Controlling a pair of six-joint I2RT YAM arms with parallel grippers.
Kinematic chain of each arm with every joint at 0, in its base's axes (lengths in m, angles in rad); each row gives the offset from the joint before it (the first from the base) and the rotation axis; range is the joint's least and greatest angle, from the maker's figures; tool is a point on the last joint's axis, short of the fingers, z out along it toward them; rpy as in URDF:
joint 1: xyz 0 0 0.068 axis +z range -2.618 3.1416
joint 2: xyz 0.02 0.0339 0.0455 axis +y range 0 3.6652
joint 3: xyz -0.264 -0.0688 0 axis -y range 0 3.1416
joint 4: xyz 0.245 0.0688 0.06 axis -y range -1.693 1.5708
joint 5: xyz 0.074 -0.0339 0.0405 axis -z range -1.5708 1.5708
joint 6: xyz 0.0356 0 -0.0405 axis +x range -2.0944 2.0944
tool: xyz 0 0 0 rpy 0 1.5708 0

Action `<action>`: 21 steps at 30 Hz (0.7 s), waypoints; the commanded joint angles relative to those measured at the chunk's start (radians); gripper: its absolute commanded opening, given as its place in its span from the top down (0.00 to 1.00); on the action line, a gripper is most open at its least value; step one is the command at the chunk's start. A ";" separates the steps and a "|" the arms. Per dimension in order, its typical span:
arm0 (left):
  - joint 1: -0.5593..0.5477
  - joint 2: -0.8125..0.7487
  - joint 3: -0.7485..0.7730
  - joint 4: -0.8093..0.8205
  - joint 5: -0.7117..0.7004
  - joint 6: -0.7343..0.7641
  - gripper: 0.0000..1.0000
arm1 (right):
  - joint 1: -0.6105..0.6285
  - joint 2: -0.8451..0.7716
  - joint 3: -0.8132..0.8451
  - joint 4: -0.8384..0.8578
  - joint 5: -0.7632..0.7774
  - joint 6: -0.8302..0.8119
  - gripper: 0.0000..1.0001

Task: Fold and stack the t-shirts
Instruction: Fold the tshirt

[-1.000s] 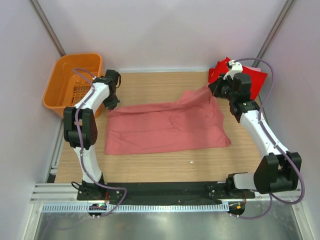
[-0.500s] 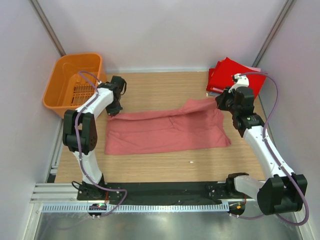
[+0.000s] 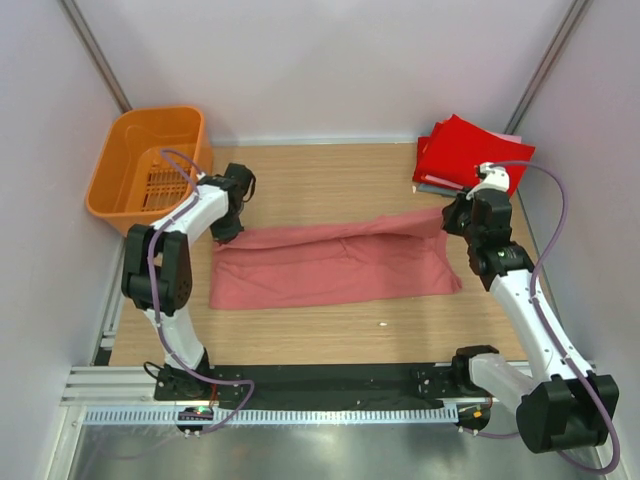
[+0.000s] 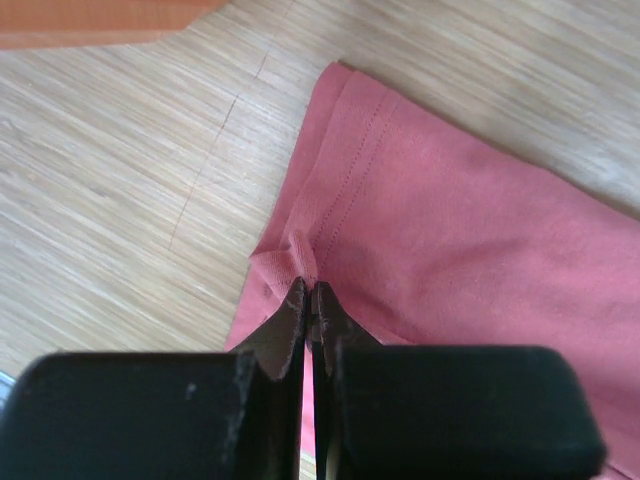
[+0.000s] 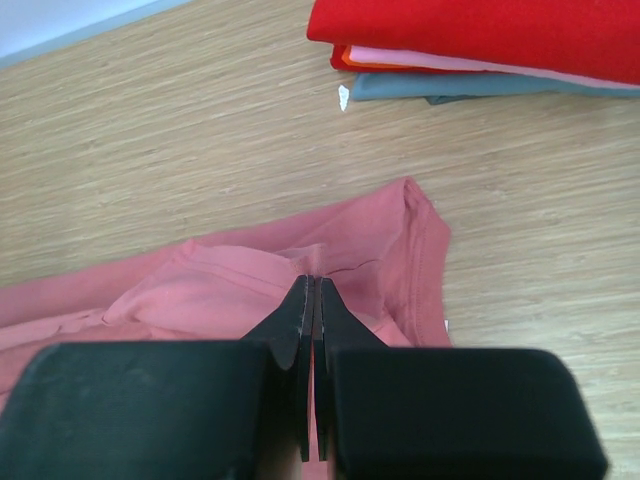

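Observation:
A salmon-pink t-shirt lies spread across the middle of the table, its far edge lifted and drawn toward the near side. My left gripper is shut on the shirt's far left corner. My right gripper is shut on the shirt's far right edge. A folded stack lies at the far right, with a bright red shirt on top and pale and grey ones under it.
An orange slotted basket stands at the far left, its corner showing in the left wrist view. A small white scrap lies on the wood near the front. Grey walls close in both sides.
Both grippers have moved toward the near side, pulling the shirt's far edge over itself. The shirt now looks narrower front to back. The right gripper has left the red stack.

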 commanded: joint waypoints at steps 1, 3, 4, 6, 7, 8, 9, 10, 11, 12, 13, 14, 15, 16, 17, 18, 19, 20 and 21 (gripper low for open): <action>-0.011 -0.054 -0.016 -0.007 -0.056 -0.015 1.00 | -0.002 -0.030 -0.022 0.001 0.046 0.032 0.99; -0.014 -0.059 -0.032 -0.011 -0.065 -0.022 0.99 | -0.002 -0.036 -0.038 -0.008 0.063 0.051 0.99; -0.017 -0.063 -0.038 -0.016 -0.067 -0.025 0.98 | -0.004 -0.037 -0.051 -0.010 0.089 0.058 0.99; -0.019 -0.074 -0.064 -0.016 -0.067 -0.035 0.82 | -0.004 -0.047 -0.062 -0.024 0.117 0.074 0.99; -0.019 -0.094 -0.073 -0.016 -0.067 -0.039 0.64 | -0.002 -0.048 -0.074 -0.025 0.124 0.075 0.99; -0.019 -0.105 -0.087 -0.020 -0.070 -0.044 0.36 | -0.004 -0.051 -0.079 -0.022 0.120 0.077 0.99; -0.019 -0.120 -0.093 -0.022 -0.082 -0.051 0.29 | -0.002 -0.056 -0.082 -0.024 0.117 0.078 0.99; -0.020 -0.137 -0.099 -0.017 -0.084 -0.050 0.24 | -0.002 -0.056 -0.090 -0.022 0.108 0.080 0.99; -0.019 -0.164 -0.104 -0.016 -0.087 -0.047 0.20 | -0.002 -0.060 -0.094 -0.022 0.105 0.082 0.99; -0.019 -0.175 -0.102 -0.019 -0.091 -0.045 0.19 | -0.002 -0.060 -0.097 -0.021 0.100 0.082 0.99; -0.019 -0.181 -0.092 -0.028 -0.093 -0.044 0.19 | -0.004 -0.064 -0.104 -0.021 0.098 0.083 0.99; -0.019 -0.192 -0.085 -0.037 -0.096 -0.042 0.20 | -0.004 -0.064 -0.105 -0.019 0.091 0.083 0.99; -0.019 -0.192 -0.078 -0.043 -0.096 -0.042 0.21 | -0.002 -0.065 -0.108 -0.018 0.088 0.083 0.99; -0.019 -0.194 -0.072 -0.052 -0.096 -0.041 0.21 | -0.004 -0.067 -0.113 -0.019 0.083 0.086 0.99; -0.019 -0.197 -0.065 -0.053 -0.093 -0.041 0.22 | -0.004 -0.068 -0.116 -0.022 0.077 0.088 0.99; -0.019 -0.198 -0.064 -0.053 -0.090 -0.039 0.23 | -0.002 -0.068 -0.117 -0.027 0.077 0.088 0.99; -0.019 -0.201 -0.065 -0.049 -0.081 -0.039 0.23 | -0.002 -0.074 -0.125 -0.030 0.077 0.092 0.99; -0.020 -0.201 -0.067 -0.046 -0.074 -0.039 0.24 | -0.002 -0.077 -0.128 -0.028 0.075 0.094 0.99; -0.022 -0.203 -0.070 -0.043 -0.068 -0.039 0.24 | -0.002 -0.079 -0.133 -0.028 0.075 0.095 0.99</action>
